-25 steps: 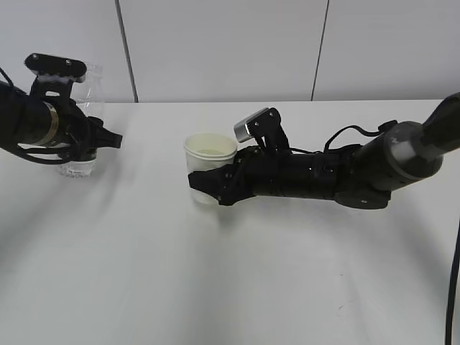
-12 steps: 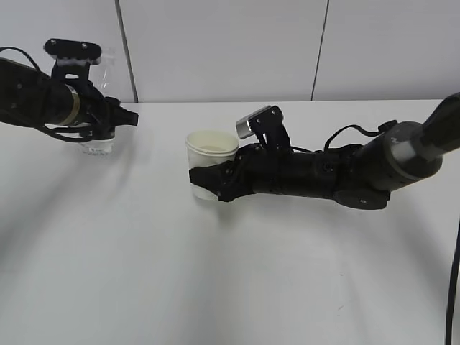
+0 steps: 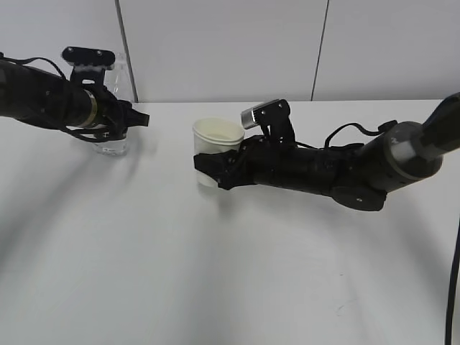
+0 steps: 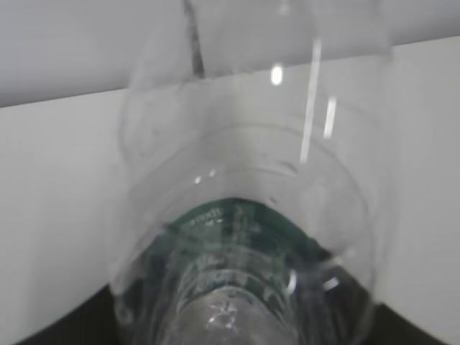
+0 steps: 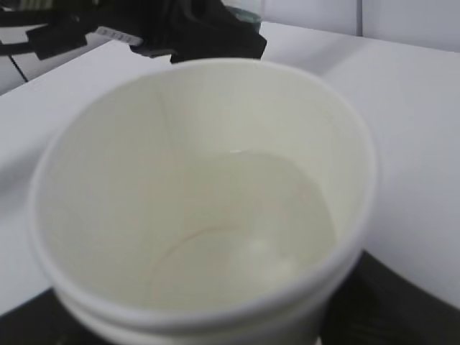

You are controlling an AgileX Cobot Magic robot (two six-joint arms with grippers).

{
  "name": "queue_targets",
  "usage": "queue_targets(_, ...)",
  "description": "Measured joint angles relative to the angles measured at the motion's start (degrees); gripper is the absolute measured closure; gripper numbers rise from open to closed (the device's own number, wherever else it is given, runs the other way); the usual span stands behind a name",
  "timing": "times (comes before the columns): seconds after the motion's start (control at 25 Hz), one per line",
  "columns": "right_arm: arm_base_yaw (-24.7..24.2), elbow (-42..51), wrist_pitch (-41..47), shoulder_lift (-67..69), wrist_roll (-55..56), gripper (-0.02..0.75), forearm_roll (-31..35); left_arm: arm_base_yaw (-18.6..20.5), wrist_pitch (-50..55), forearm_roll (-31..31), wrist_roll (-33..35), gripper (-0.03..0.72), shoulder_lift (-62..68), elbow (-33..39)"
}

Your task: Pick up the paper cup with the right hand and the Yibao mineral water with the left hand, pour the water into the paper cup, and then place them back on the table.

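The Yibao mineral water (image 3: pixel 113 140), a clear bottle, hangs above the table (image 3: pixel 215 280) at the far left, with my left gripper (image 3: pixel 123 117) shut on its lower part. In the left wrist view the bottle (image 4: pixel 244 215) fills the frame, its green label band low between dark fingers (image 4: pixel 57 327). The paper cup (image 3: pixel 215 147) stands upright at the centre, held off the table with my right gripper (image 3: pixel 213 169) shut round its lower half. The right wrist view looks into the cup (image 5: pixel 208 215); I cannot tell whether water lies in its bottom.
A grey panelled wall (image 3: pixel 230 50) runs behind the table's far edge. The right arm (image 3: pixel 374 169) lies low across the table's right half. The left arm (image 5: pixel 180 32) shows just beyond the cup's rim in the right wrist view. White tabletop stretches in front of both arms.
The left gripper has carried the bottle to the right, toward the cup. The right gripper has raised the cup a little and shifted it slightly right.
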Motion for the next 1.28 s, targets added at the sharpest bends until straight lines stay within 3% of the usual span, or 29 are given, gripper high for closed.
queue_targets(0.32, 0.0, 0.0, 1.2, 0.0, -5.0, 0.242, 8.4, 0.0, 0.0, 0.1, 0.0, 0.352, 1.3, -1.4)
queue_targets(0.92, -0.8, 0.0, 7.9, 0.0, -20.0, 0.242, 31.1, 0.0, 0.0, 0.1, 0.0, 0.352, 1.4, -1.4)
queue_targets(1.28, -5.6, 0.0, 9.4, 0.0, -20.6, 0.242, 33.1, 0.0, 0.0, 0.1, 0.0, 0.352, 1.4, -1.4)
